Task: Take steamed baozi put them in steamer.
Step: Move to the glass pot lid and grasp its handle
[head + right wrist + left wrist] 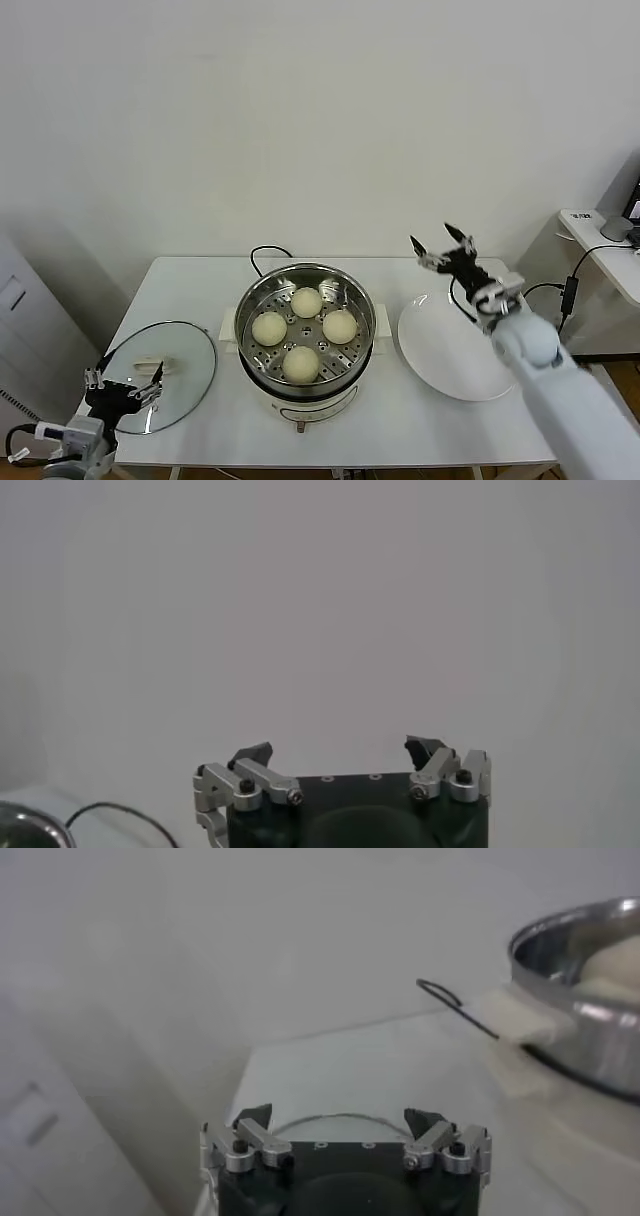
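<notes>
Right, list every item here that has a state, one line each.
steamer: uncovered, holding all four buns
steamed baozi: on the perforated tray
glass lid: off, flat on the table
plate: bare
left gripper: open, over the lid
right gripper: open, raised, holding nothing

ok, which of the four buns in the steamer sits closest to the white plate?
The round pale cream bun on the right side of the perforated tray, next to the flat white round plate; the other three sit farther left, back or front.

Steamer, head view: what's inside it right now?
Four steamed baozi sit apart on the perforated tray inside the steamer, one toward each side. Whatever lies below the tray is covered. The glass lid lies off on the table, left.
</notes>
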Controlling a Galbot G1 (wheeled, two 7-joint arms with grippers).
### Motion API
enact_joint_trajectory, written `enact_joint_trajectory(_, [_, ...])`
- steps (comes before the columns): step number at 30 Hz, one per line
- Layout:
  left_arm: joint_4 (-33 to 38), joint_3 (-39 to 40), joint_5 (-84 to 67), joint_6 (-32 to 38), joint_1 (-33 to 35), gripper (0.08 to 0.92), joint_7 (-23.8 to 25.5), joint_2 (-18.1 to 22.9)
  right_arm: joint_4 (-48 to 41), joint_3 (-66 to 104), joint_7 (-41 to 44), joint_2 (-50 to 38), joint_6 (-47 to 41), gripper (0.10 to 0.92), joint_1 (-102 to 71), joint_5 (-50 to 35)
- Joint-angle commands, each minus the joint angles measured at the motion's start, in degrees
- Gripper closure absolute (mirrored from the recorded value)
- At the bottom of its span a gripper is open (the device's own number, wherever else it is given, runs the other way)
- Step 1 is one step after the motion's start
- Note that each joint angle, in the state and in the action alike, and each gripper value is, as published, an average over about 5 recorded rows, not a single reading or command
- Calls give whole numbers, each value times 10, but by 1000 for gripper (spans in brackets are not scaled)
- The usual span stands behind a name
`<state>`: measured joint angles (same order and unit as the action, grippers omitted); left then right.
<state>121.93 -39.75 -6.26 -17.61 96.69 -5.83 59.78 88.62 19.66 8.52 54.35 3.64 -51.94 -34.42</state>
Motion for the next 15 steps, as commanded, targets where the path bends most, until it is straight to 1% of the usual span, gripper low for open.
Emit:
enact_joint_trajectory(1, [-108,0,361,186,19,177,14,-4,15,188,-3,138,35,203,-183,103])
enact_joint_trajectory(7, [-184,-3,487,256,7,177,-7,8,12,200,13,149,35,203,-195,121])
enact_joint_trajectory(15, [-265,-7,632,314,-38,177,-52,24,1,204,20,158,37,203,-188,134])
